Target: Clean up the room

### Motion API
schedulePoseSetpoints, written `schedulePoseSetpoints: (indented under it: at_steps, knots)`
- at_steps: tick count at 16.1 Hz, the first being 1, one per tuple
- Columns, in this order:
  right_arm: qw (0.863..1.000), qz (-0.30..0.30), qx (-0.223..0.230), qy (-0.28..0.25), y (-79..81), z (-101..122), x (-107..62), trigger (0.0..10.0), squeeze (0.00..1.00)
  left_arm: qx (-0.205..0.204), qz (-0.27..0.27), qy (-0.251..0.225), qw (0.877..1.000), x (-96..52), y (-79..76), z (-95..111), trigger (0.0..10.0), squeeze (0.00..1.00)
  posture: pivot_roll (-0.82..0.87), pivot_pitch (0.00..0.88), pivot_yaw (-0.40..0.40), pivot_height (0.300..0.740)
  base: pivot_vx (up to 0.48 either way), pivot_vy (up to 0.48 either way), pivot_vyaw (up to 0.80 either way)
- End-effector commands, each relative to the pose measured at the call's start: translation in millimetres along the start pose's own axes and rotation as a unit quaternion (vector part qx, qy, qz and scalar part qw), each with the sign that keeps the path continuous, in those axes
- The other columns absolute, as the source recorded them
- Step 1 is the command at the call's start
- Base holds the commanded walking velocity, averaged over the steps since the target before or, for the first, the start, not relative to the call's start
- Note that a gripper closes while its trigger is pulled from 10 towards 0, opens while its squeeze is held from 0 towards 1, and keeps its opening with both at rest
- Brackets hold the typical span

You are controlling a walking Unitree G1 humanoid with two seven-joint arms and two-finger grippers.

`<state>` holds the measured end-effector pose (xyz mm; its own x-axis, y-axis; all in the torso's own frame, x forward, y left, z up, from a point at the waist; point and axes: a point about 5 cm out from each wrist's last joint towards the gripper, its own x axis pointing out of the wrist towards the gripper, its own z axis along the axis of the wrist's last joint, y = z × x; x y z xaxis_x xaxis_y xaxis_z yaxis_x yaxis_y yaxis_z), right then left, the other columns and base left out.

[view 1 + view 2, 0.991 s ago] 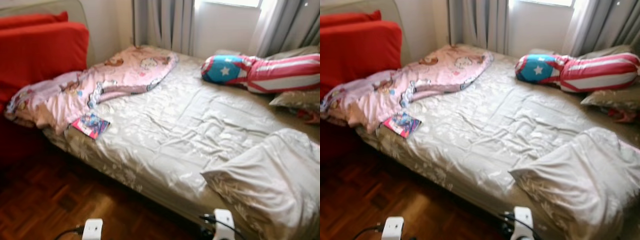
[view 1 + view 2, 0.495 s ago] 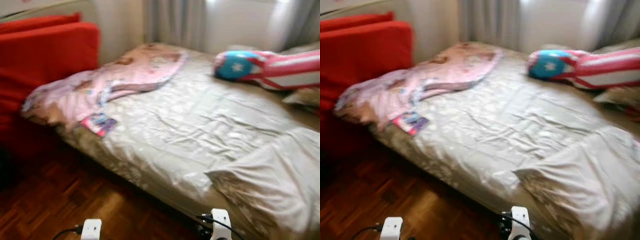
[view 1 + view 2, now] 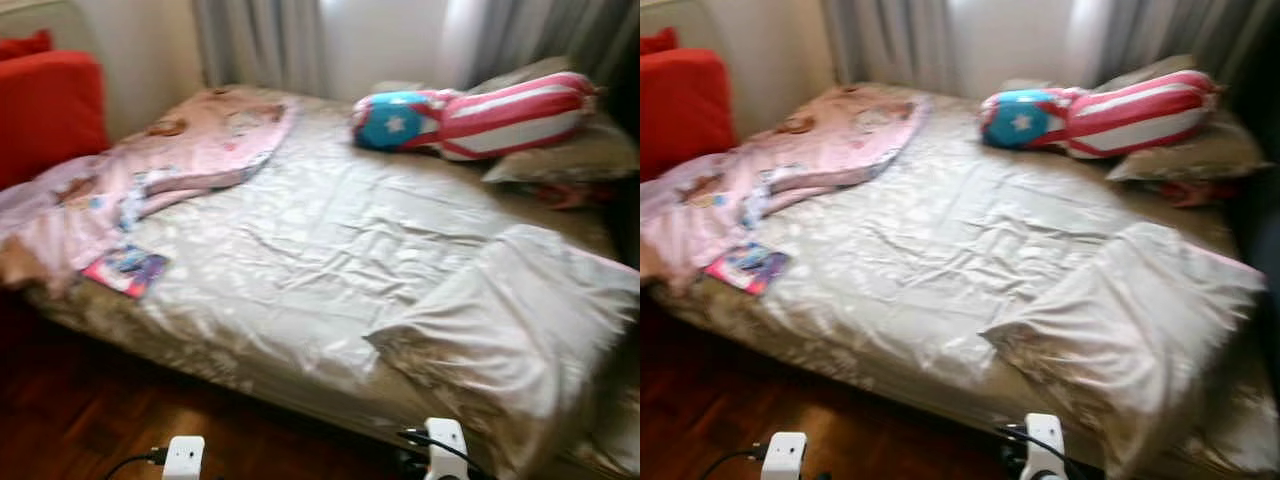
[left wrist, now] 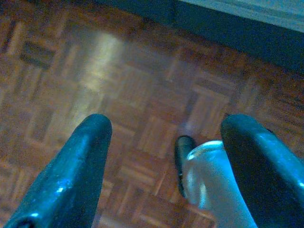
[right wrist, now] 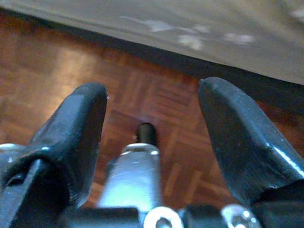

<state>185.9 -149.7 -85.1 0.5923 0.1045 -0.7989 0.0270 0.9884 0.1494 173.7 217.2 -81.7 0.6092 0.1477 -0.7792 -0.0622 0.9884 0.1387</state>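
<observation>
A wide bed [image 3: 330, 260] with a shiny beige floral sheet lies ahead, seen from the head camera, slightly blurred. At about 10 o'clock on the mattress a pink cartoon-print blanket [image 3: 160, 165] is crumpled, running from the far edge down over the near left corner. Just beside its lower end, at roughly 9 o'clock, a small colourful book [image 3: 125, 270] lies flat on the sheet near the mattress edge. At 1 o'clock a bolster cushion with a blue star end and red-and-white stripes [image 3: 470, 115] rests on its side, touching a beige pillow [image 3: 570, 160] behind and to its right. At 4 o'clock a large beige pillow [image 3: 510, 325] sits rumpled at the near right corner, partly over the edge. Grey curtains [image 3: 260, 40] hang at 12 o'clock beyond the bed, and a red sofa [image 3: 45, 110] stands at 9 to 10 o'clock against the wall.

Dark parquet floor [image 3: 90, 420] runs along the near side of the bed.

The left gripper [image 4: 166, 161] hangs over the parquet, its two black fingers [image 4: 71, 175] spread wide apart with nothing between them. The right gripper [image 5: 152, 123] also points down at the wooden floor close to the bed's sheet edge, its fingers [image 5: 237, 133] likewise spread wide and holding nothing
</observation>
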Motion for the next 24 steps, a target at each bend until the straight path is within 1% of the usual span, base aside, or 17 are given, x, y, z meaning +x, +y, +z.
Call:
schedulePoseSetpoints:
  at_steps: [1,10,19,24]
  knots:
    - [1.0,0.002,-0.004,0.005,1.8,-0.5,0.3,10.0,0.0,-0.002,0.002,0.008,1.0,-0.6,0.1,-3.8,10.0,0.0,0.05,0.0,-0.027,0.74,0.0,0.0,-0.74]
    - [1.0,0.003,-0.002,0.005,3.6,-0.9,0.5,10.0,0.0,0.0,0.001,0.008,1.0,-0.6,2.2,-3.2,10.0,0.0,0.04,0.0,-0.02,0.74,0.0,0.0,-0.74]
    - [1.0,0.002,-0.002,0.005,2.5,-1.0,0.3,10.0,0.0,-0.006,-0.003,0.008,1.0,-0.6,-0.7,-3.8,10.0,0.0,0.04,0.0,-0.023,0.74,0.0,0.0,-0.73]
    - [1.0,0.0,-0.002,0.001,1.9,-0.4,0.2,10.0,0.0,-0.009,-0.004,0.007,1.0,-0.7,-1.1,-4.0,10.0,0.0,0.04,0.0,-0.025,0.74,0.052,0.0,0.0]
